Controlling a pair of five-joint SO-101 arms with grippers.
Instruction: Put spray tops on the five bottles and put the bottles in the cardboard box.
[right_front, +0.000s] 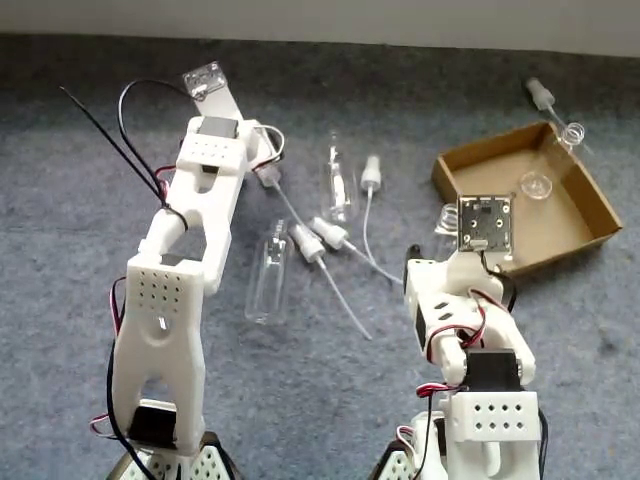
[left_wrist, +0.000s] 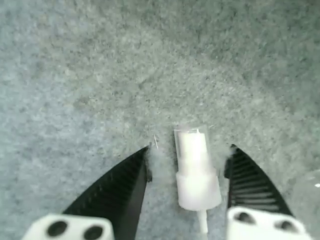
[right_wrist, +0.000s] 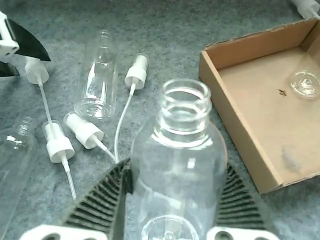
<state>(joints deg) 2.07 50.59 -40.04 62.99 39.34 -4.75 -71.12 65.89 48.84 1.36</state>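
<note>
One clear bottle (right_wrist: 182, 145), its neck bare of any spray top, is pinched between the ribbed black jaws of the right pincer (right_wrist: 176, 169). It sits just beside the near left wall of the cardboard box (right_wrist: 235, 115). A second bottle (right_wrist: 305, 82) rests on the floor of the box. In the high view its neck shows at the box's far rim. A stray spray top (right_front: 540, 95) lies just beyond it.

Two lying bottles rest on their sides on the grey worktop (right_front: 560, 330), well apart from the box: a farther one (right_front: 340, 180) and a nearer one (right_front: 270, 270). Between them a pair of spray tops (right_front: 318, 238) lies side by side, tubes trailing. A lone spray top (right_front: 370, 175) lies just beside the farther bottle. Another spray top (left_wrist: 195, 170) lies between the spread jaws of the left pincer (left_wrist: 190, 148), and neither jaw touches it.
</note>
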